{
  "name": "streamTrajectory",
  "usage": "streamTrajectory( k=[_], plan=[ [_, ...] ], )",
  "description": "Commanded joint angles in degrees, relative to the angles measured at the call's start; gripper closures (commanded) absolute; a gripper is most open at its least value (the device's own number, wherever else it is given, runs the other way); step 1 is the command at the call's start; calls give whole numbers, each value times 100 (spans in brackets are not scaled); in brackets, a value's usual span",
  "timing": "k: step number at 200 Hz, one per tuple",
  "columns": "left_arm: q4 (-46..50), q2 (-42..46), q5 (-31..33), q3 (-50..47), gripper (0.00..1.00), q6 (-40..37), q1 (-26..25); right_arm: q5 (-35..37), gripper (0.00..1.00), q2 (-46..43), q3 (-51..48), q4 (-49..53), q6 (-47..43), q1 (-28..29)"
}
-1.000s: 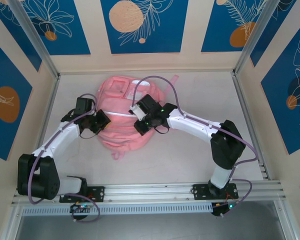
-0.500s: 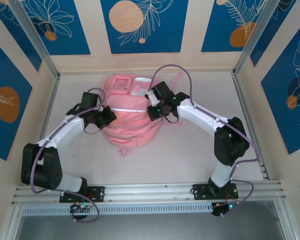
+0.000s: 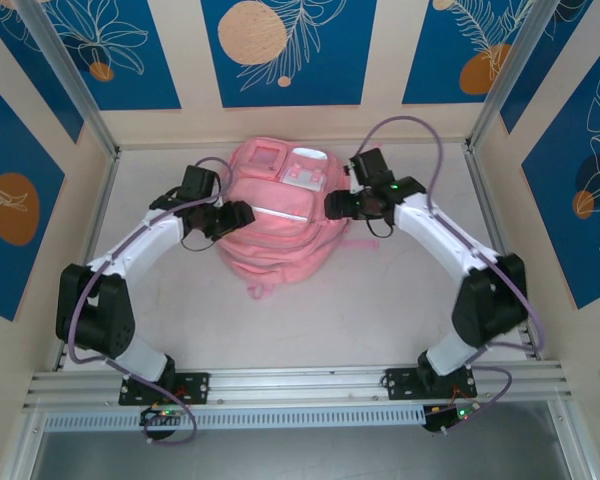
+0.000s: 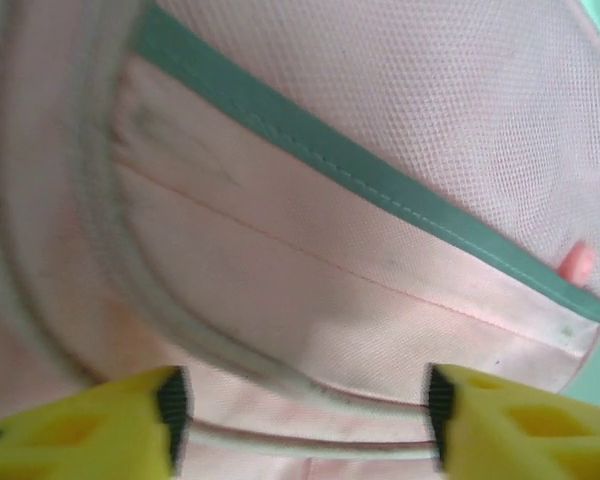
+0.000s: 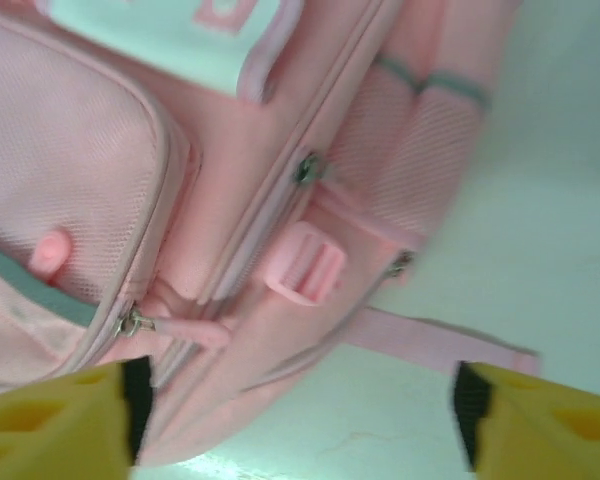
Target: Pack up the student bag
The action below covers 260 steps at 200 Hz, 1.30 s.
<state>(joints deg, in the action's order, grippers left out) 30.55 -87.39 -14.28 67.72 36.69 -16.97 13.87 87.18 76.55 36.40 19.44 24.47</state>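
student bag (image 3: pixel 280 245) on table (image 3: pixel 410 300), L tool (image 3: pixel 238 213) left, R tool (image 3: pixel 335 205) right

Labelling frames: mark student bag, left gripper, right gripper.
student bag (image 3: pixel 280 250): top external view, lower front fabric.
left gripper (image 3: pixel 242 213): top external view, between fingertips.
right gripper (image 3: pixel 332 205): top external view, between fingertips.

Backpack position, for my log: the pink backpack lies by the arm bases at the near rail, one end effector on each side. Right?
No. The top view shows the backpack near the far wall, away from the arm bases. The left end effector and right end effector are on each side.
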Motion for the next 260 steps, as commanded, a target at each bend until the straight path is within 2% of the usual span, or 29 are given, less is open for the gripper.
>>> streamTrajectory(
  k=[1, 7, 26, 61, 79, 97, 111, 136, 165, 213, 236, 260],
  plan=[
    [741, 655, 1250, 268, 18, -261, 179, 546, 6, -842, -340, -484, -215, -158],
    [811, 791, 1564, 237, 13, -275, 236, 743, 0, -1007, -458, -608, -290, -219],
    [881, 1311, 2486, 6, 0, -293, 445, 1152, 1, -1425, -805, -970, -425, -549],
    [154, 2226, 4205, -1096, 0, -630, 726, 1615, 1, -1789, -1422, -1525, -112, -1356],
    [-514, 2580, 4760, -1861, 0, -891, 849, 1714, 1, -1818, -1819, -1848, -24, -1690],
    [-1622, 2827, 5131, -2772, 0, -1490, 872, 1949, 1, -1871, -2524, -2675, -251, -1795],
    [-2375, 2967, 5367, -3415, 0, -1656, 882, 2135, 1, -1865, -3081, -3345, -360, -1829],
    [-3700, 3064, 5321, -4333, 0, -2061, 910, 2316, 1, -1661, -3828, -4122, -290, -1850],
    [-5104, 3022, 4695, -5066, 0, -2785, 968, 2210, 1, -1550, -4700, -5368, -723, -1806],
    [-7147, 2536, 3620, -5677, 0, -3489, 1035, 1293, 1, -1069, -5249, -6992, -1128, -1859],
    [-7612, 2049, 3187, -5556, 0, -3729, 1051, 784, 1, -746, -5319, -7795, -1349, -1955],
    [-8300, 1405, 2511, -5472, 0, -4035, 1052, 276, 1, -321, -5297, -8128, -1413, -2061]
  ],
)
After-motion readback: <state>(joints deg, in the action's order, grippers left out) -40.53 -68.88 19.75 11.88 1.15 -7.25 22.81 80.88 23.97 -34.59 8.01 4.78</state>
